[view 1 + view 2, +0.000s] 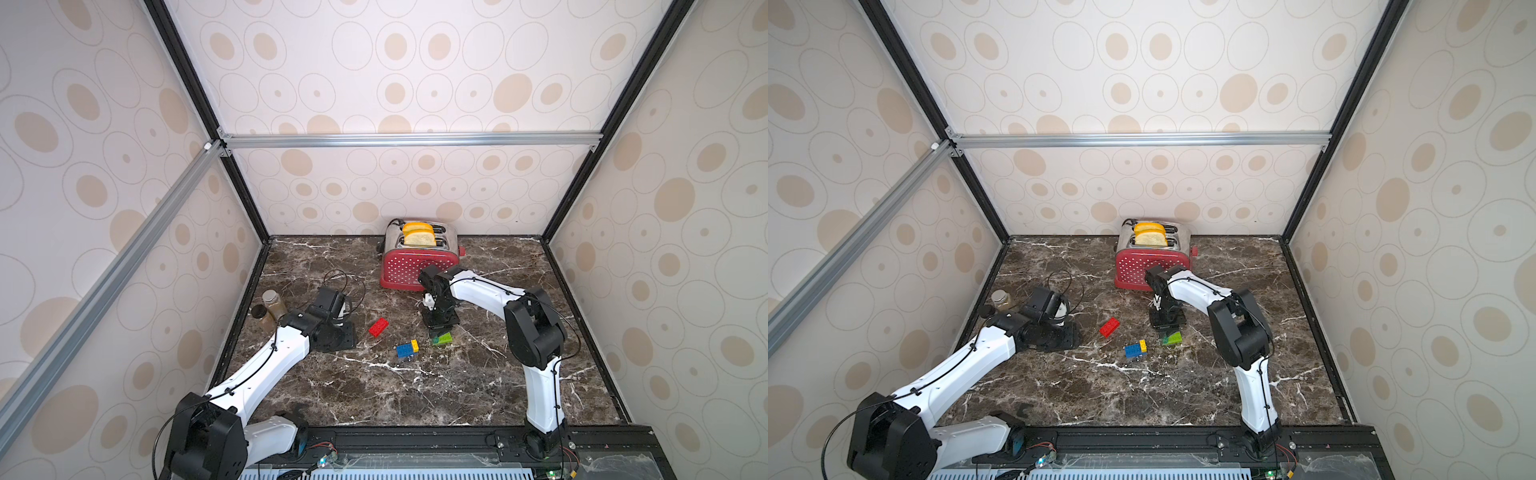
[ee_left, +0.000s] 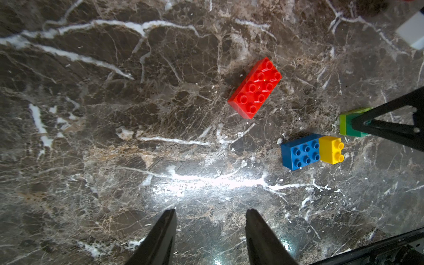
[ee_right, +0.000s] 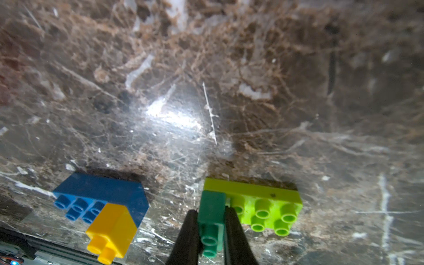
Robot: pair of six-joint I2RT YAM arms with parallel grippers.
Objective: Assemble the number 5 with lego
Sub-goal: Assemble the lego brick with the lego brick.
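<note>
The right hand [image 3: 211, 212] is clamped on the tiny dark-green brick [image 3: 210, 220], which sits on 1 end of the lime-green brick [image 3: 263, 199] on the desk [image 2: 114, 137]. The left hand [image 2: 211, 211] hangs partly open, empty. Nearby lie the red brick [image 2: 254, 88] alone and the yellow brick [image 2: 330, 149] atop the blue brick [image 2: 298, 153]. These bricks look light, rigid and slick, so they are best pinched on flat side walls.

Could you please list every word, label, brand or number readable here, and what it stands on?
None can be read. The toaster shows only white dots; the red brick and blue brick show bare studs without legible lettering. The jars are too small to tell.
</note>
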